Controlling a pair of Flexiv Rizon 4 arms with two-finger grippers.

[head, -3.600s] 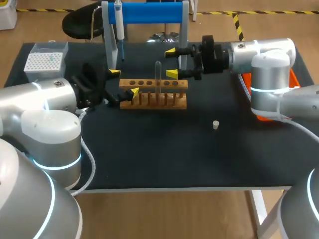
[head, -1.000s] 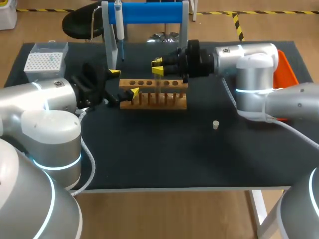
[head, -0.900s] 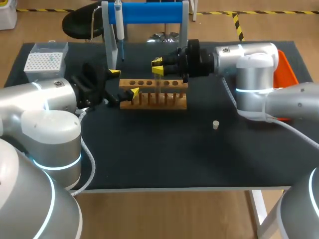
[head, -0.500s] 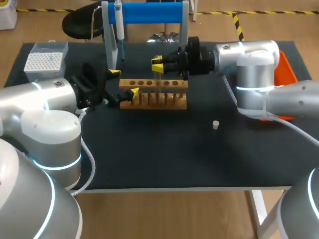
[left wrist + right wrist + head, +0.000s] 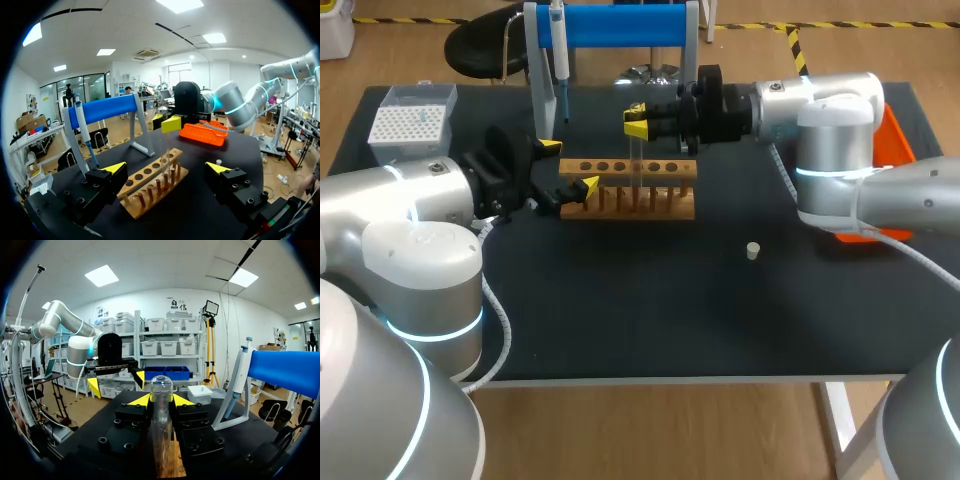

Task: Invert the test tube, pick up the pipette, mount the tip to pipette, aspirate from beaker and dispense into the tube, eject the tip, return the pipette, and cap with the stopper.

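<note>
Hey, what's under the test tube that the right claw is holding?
The wooden rack sits below it. Whether the lower end of the tube is clear of its hole cannot be seen; the rack hides it.

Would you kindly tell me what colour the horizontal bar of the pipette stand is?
Bright blue; the bar shows best in the head view.

Table: black matte top (image 5: 650,300), pale front edge.
Floor: tan boards (image 5: 420,45), yellow-black hazard tape (image 5: 798,50).
Ceiling: white, bright panel lights (image 5: 102,275).
Wall: white (image 5: 165,300), shelves (image 5: 165,347) holding storage bins.
</note>
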